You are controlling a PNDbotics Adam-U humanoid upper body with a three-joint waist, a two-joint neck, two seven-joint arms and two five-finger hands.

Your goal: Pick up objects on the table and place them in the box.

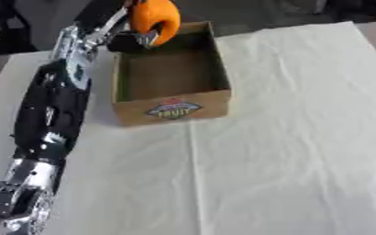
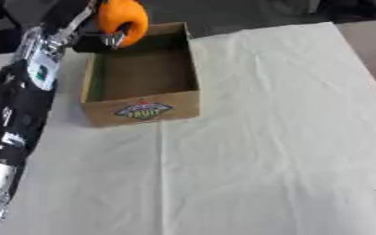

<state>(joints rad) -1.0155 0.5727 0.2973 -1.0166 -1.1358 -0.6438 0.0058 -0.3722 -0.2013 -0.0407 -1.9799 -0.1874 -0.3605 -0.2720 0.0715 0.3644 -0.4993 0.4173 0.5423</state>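
Holding orange object [image 1: 155,18] curled in left hand [image 1: 131,39] | over box [image 1: 172,106] far-left corner | lower inside walls, then uncurl | right hand unseen.

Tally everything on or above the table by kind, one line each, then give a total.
Orange round object, held in the left hand over the box's far left corner: 1
Cardboard box with a fruit label, inside looks empty: 1
White table cover: 1
Total: 3

Black left arm [image 1: 51,110] with silver joints and a small green-white marking
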